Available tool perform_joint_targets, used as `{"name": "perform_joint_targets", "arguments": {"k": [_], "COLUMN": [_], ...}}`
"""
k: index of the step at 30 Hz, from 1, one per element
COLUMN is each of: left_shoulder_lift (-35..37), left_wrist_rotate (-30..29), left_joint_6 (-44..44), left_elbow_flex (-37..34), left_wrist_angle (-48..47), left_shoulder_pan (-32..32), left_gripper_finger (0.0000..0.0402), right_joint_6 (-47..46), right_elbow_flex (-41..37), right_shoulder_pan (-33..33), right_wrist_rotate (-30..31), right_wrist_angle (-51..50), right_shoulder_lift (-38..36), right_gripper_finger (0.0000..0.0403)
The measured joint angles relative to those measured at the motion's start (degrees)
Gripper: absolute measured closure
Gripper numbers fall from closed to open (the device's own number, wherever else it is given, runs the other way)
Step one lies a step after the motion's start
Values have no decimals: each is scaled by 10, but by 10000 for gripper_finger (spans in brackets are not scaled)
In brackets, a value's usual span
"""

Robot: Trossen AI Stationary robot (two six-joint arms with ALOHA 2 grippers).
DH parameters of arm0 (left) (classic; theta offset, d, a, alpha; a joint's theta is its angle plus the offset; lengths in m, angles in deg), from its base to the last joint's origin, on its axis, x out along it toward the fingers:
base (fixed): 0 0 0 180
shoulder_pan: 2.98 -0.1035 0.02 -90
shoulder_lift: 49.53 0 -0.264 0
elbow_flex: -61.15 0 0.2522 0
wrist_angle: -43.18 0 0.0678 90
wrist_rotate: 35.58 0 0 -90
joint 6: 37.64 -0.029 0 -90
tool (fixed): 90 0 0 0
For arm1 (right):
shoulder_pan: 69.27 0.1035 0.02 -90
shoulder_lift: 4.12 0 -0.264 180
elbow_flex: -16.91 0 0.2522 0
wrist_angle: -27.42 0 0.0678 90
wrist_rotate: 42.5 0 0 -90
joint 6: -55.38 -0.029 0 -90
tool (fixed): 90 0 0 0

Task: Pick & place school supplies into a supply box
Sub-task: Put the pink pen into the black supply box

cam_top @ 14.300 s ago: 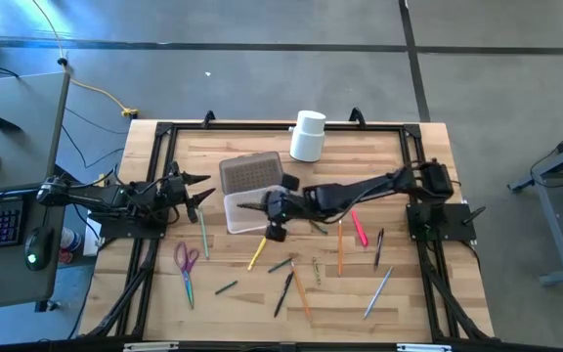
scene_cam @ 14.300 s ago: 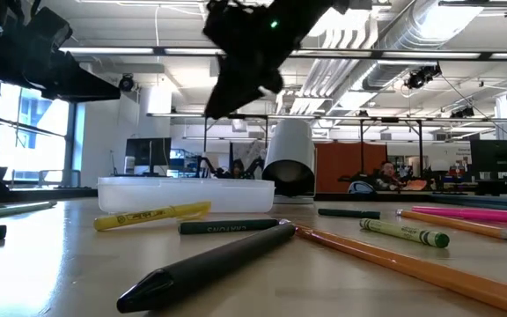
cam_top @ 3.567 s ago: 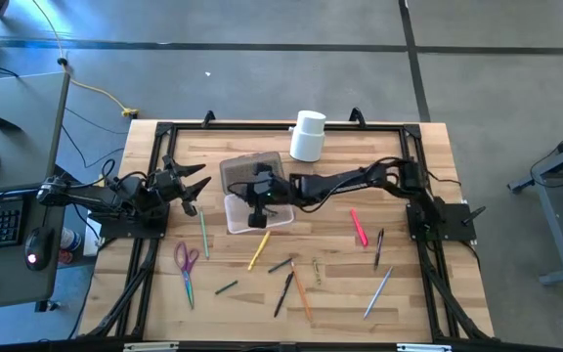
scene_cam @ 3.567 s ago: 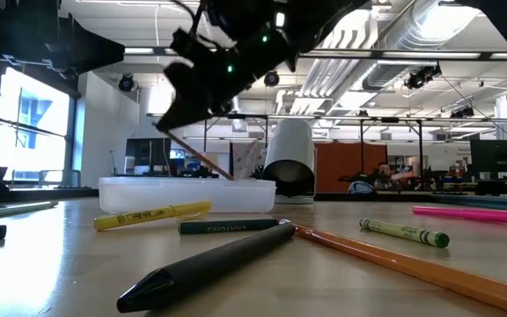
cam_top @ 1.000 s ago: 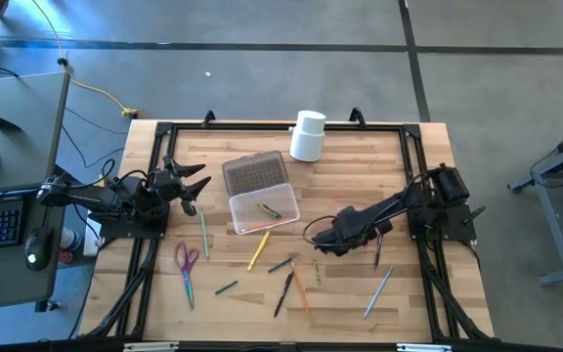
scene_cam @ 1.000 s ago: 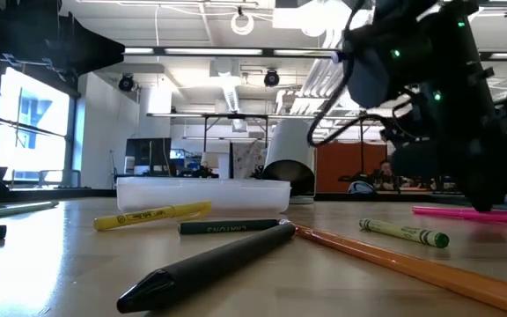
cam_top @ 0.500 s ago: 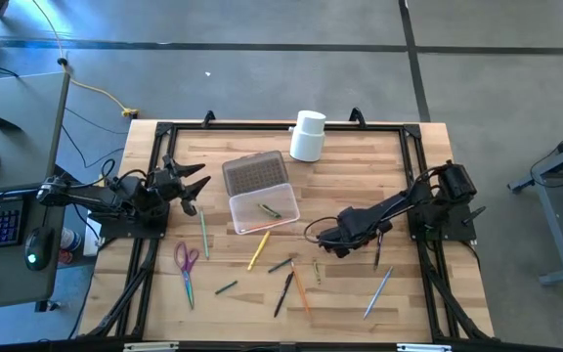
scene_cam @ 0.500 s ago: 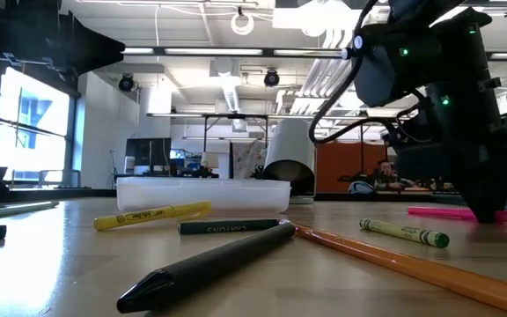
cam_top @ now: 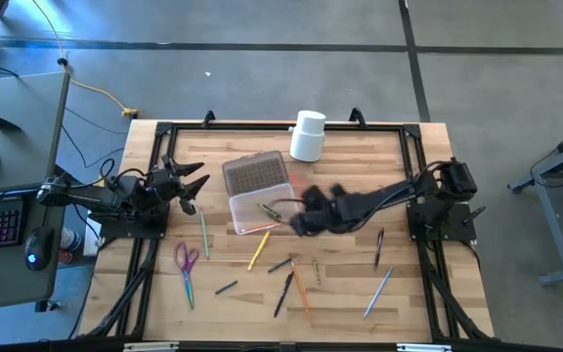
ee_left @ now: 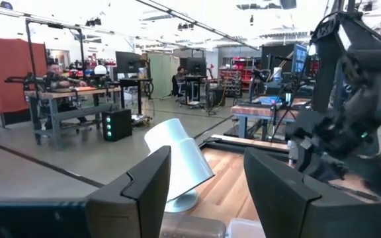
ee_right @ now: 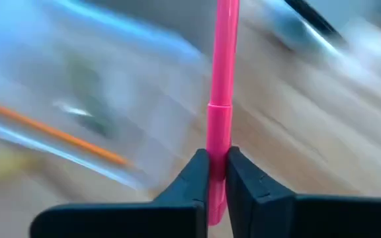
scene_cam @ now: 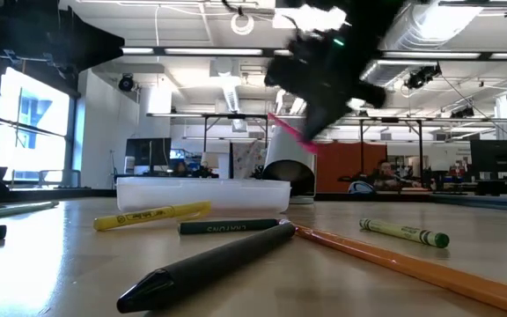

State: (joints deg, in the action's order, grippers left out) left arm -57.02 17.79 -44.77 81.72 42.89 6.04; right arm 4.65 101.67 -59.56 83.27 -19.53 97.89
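Wooden surface carries the scattered school supplies: scissors, yellow marker, orange pencil, silver pen, black pen and a few more pens near the middle.

Supply box sits left of centre, open, its textured lid folded back toward the far edge; an orange pencil and a green item lie inside. White cylinder stands beyond it, not part of the job.

Right arm reaches across from the right side; right pincer hangs above the surface just beside the box's right edge, blurred in the high view.

Key relation: box lies directly to the left of the right pincer, very near. Right wrist view shows its fingers clamped on a pink pen, whose long axis runs straight out ahead of them past the box.

My read: carry step, release next once the pen is over the tray.

Left pincer waits at the left edge, fingers apart, holding nothing, on the box's other side.
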Motion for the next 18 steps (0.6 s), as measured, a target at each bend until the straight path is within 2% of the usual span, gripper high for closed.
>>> {"name": "perform_joint_targets", "arguments": {"k": [3, 5, 6, 10, 13, 16, 18], "left_shoulder_lift": [0, 0, 0, 0, 0, -1, -1], "left_wrist_rotate": [0, 0, 0, 1, 1, 0, 0], "left_joint_6": [-1, -1, -1, -1, -1, -1, -1], "left_elbow_flex": [0, 0, 0, 0, 0, 0, 0], "left_wrist_angle": [0, 0, 0, -4, -5, -5, -5], "left_shoulder_pan": [0, 0, 0, 0, 0, 0, 0], "left_gripper_finger": [177, 177, 177, 177, 177, 177, 177], "right_joint_6": [222, 308, 334, 343, 330, 361, 384], "right_elbow_flex": [10, 12, 12, 11, 10, 11, 11], "right_shoulder_pan": [-28, -45, -53, -79, -94, -102, -102], "right_wrist_rotate": [-74, -104, -119, -140, -180, -225, -230], "right_wrist_angle": [186, 282, 297, 268, 250, 253, 246], "right_shoulder_lift": [7, 19, 21, 43, 66, 89, 104], "right_gripper_finger": [397, 395, 394, 392, 392, 393, 393]}}
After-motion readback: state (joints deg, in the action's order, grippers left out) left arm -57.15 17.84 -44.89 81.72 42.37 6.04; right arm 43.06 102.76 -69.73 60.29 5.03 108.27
